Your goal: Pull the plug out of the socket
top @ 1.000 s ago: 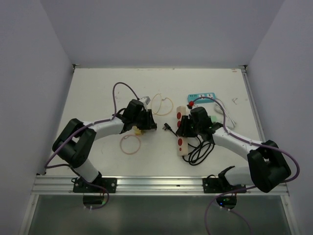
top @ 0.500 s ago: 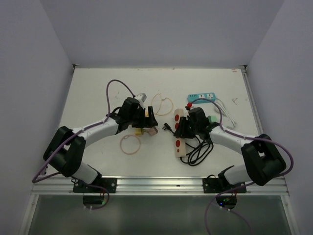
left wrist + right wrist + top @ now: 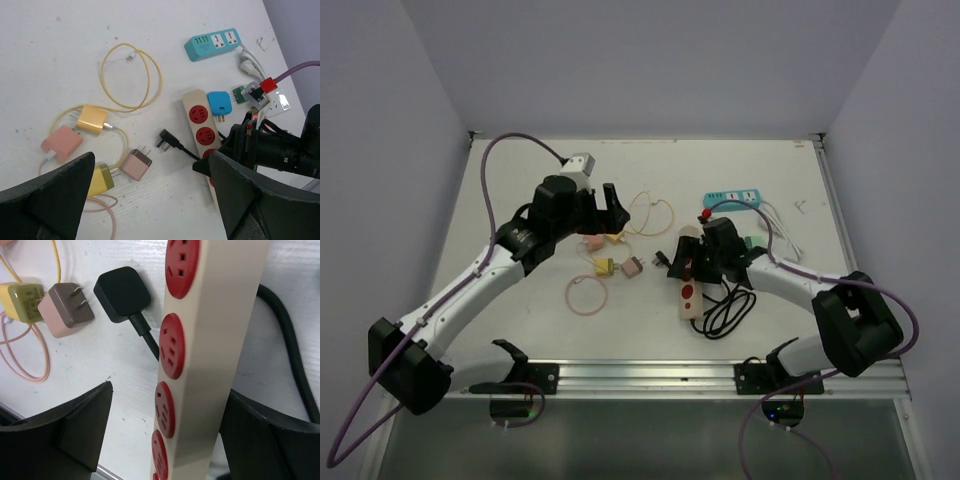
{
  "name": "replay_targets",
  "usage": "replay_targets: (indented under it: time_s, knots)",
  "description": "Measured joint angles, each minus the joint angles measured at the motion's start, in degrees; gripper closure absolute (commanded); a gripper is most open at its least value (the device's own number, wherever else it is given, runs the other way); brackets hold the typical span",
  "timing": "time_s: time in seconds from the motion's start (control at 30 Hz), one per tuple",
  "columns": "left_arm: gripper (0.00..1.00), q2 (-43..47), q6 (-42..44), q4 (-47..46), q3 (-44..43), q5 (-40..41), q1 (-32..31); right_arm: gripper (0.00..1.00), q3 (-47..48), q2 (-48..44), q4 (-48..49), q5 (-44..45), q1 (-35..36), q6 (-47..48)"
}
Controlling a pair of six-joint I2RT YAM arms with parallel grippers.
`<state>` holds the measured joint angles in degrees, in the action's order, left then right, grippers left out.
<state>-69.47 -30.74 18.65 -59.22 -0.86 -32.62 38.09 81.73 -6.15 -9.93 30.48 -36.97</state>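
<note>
Viewing from above, the black plug (image 3: 663, 260) lies on the table (image 3: 520, 180), clear of the power strip (image 3: 689, 290), and the left gripper (image 3: 603, 212) hangs over the chargers (image 3: 605, 265). Its wrist view shows the fingers spread wide, holding nothing. At the right wrist, the right gripper (image 3: 167, 405) straddles the strip, parted and not clamping. Retracting sideways could drag the strip or snag the cord (image 3: 145, 337).

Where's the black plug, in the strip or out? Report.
Out: the plug lies on the table beside the strip; its visible red sockets are empty.
</note>
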Motion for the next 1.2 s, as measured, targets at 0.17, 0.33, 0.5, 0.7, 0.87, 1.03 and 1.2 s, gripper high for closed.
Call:
replay_targets:
  time_s: [0.17, 0.33, 0.5, 0.7, 0.87, 1.03, 1.2]
  knots:
    - [0.0, 5.9, 2.4, 5.0, -4.1, 4.8, 0.0, 0.03, 3.6, -3.5, -7.0, 2.2, -0.3, 2.5]
    - [0.0, 12.3, 4.3, 8.7, -7.3, 9.0, 0.1, 0.01, 8.7, -8.7, -13.2, 4.5, -0.3, 5.4]
    - [0.0, 20.1, 5.0, 11.7, -8.8, 12.9, 0.2, 0.01, 11.0, -16.8, -19.3, 7.6, -0.3, 7.7]
    - [0.01, 28.5, 6.4, 16.7, -12.0, 18.9, 0.3, 0.01, 15.0, -29.8, -29.3, 14.5, -0.3, 10.1]
    - [0.0, 35.7, 7.5, 20.9, -16.4, 24.6, 0.3, 0.01, 23.6, -39.8, -37.5, 23.8, -0.3, 12.6]
    - [0.0, 41.3, 8.9, 24.0, -19.8, 29.4, 0.3, 0.01, 30.6, -49.0, -44.3, 32.7, -0.3, 14.7]
    - [0.0, 44.8, 9.6, 27.3, -20.7, 34.3, 0.3, 0.01, 33.4, -58.8, -48.8, 41.3, -0.3, 16.8]
